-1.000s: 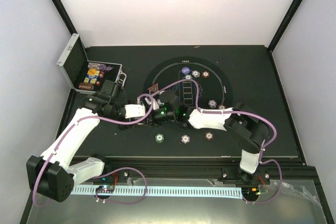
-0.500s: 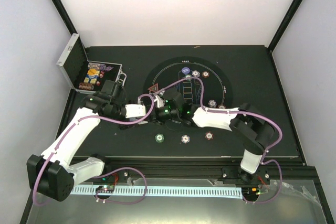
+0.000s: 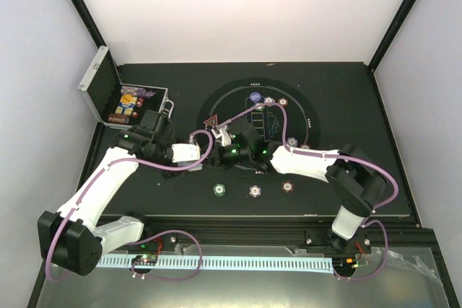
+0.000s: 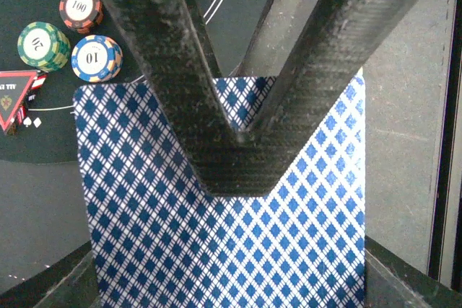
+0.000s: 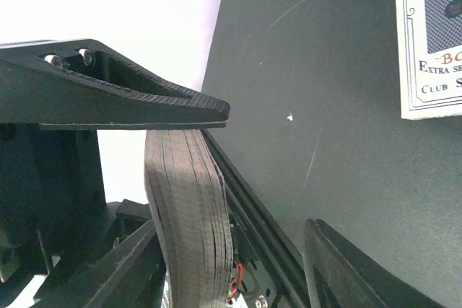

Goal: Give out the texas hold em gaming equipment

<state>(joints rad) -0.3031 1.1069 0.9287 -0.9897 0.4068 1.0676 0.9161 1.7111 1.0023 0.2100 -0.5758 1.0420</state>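
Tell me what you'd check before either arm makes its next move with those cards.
1. Grip of the left jaws on the deck of cards: ok, closed on its two side edges.
2. The right jaws: ok, open, one finger over the deck's blue-patterned back, the other apart.
3. One card separated: cannot tell, the stack looks solid edge-on.
4. Room between left arm and right arm: cannot tell, they crowd together from above.
5. The three chips and red triangle marker: ok, beside the deck, outside the jaws.
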